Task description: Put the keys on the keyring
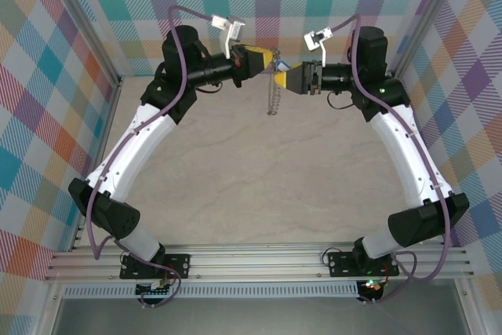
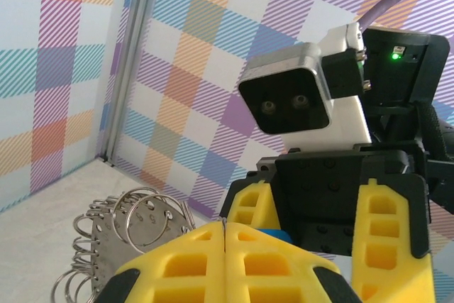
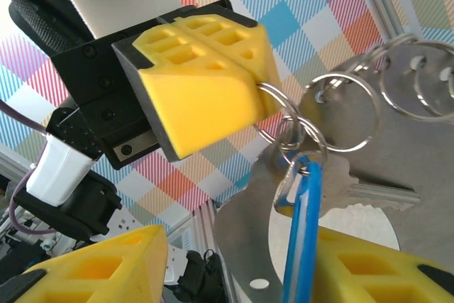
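Observation:
My left gripper (image 1: 263, 60) is held high at the back of the cell, shut on a small loop of the keyring (image 3: 273, 101). The keyring (image 1: 273, 96) hangs below it as a silver metal piece fringed with split loops (image 2: 135, 221). A blue plastic key tag dangles from a small loop beside a plain silver key (image 3: 369, 191). Facing the left gripper, my right gripper (image 3: 237, 246) stands open. The blue tag and the keyring's metal hang between its yellow fingers (image 3: 92, 267). From the left wrist, I see those fingers (image 2: 386, 239) spread apart behind my shut left gripper (image 2: 225, 228).
Plaid walls with aluminium corner posts (image 1: 110, 60) close in the back and sides. The beige tabletop (image 1: 267, 186) lies well below both grippers. Purple cables (image 1: 182, 45) loop over each arm.

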